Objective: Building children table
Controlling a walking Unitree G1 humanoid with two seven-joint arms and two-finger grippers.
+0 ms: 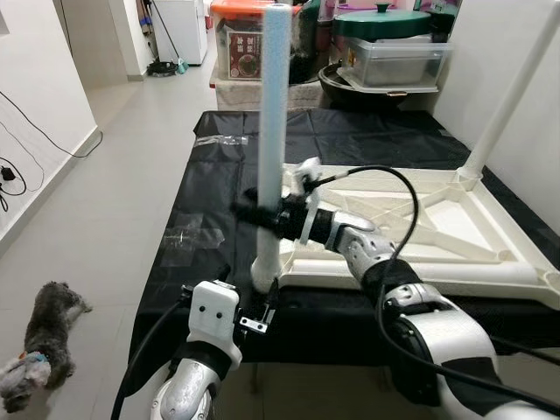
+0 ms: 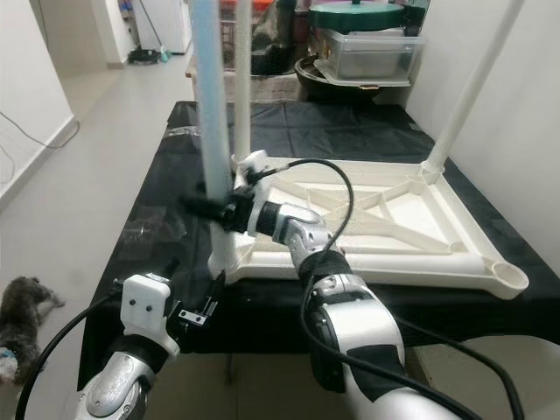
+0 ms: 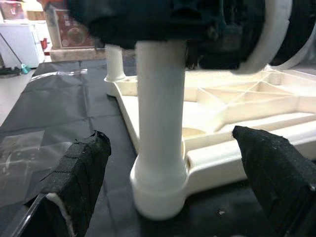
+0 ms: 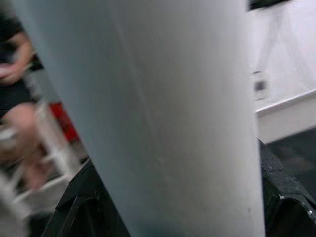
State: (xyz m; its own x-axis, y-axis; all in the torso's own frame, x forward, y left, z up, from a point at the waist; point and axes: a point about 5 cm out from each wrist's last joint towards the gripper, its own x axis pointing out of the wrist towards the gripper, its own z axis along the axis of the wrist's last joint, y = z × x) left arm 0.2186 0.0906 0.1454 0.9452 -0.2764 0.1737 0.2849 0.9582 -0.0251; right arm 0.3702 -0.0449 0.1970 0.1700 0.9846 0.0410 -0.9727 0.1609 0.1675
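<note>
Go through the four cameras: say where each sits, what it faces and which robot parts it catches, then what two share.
Left eye view: on the head, looking down at the upturned table top; both arms, right end effector clamped on the upright leg.
Right eye view: same head, same scene.
Left wrist view: low near the table corner, facing the leg's socket; its open fingers flank it.
Right wrist view: pressed against the leg.
Shared: both wrist views show that leg.
</note>
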